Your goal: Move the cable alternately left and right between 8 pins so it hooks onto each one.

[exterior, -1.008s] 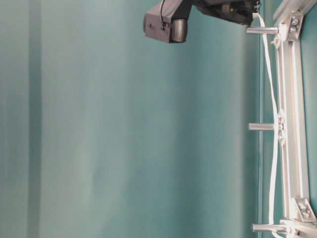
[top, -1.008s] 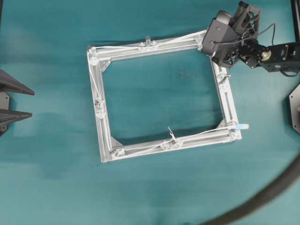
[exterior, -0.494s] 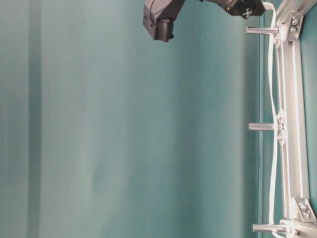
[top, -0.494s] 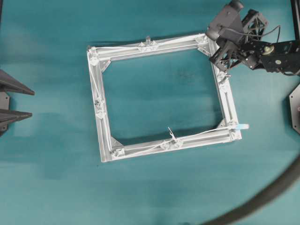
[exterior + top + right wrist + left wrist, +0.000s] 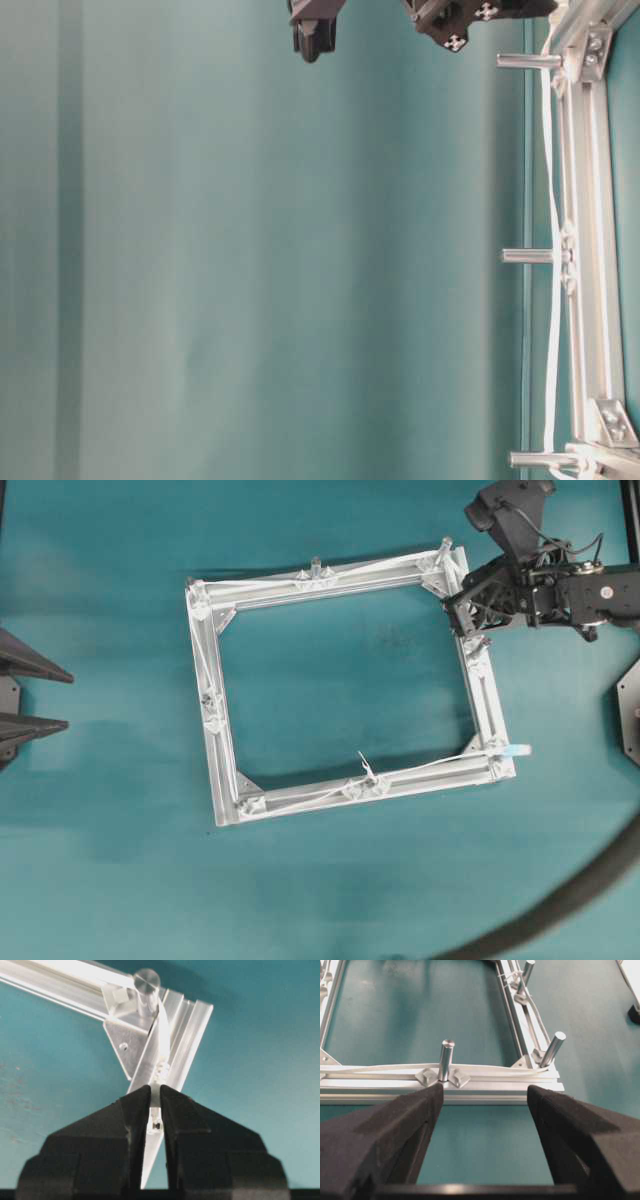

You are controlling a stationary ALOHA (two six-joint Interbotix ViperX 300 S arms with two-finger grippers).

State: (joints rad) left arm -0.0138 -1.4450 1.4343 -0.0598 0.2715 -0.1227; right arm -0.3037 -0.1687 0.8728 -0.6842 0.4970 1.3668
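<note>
The square silver frame (image 5: 222,770) lies flat, with the white cable (image 5: 425,767) strung around its pins. The cable's whitish plug (image 5: 515,750) sticks out at the lower right corner. My right gripper (image 5: 456,608) hovers at the frame's upper right corner, shut on the cable (image 5: 155,1094). From the jaws the cord rises to the corner pin (image 5: 146,982). The table-level view shows three pins (image 5: 527,256) with the cable (image 5: 553,200) running past them. My left gripper (image 5: 482,1097) is open and empty, a short way before a pin (image 5: 446,1060) on the near bar.
A thick dark hose (image 5: 560,900) curves across the lower right of the table. My left gripper (image 5: 68,700) sits at the far left edge, apart from the frame. Another black fixture (image 5: 630,710) stands at the right edge. Teal cloth covers the table.
The right arm has rolled, its camera housing swinging up and away while its fingers stay at the upper right corner. The cable there has shifted closer to the frame bar. The left arm is still.
</note>
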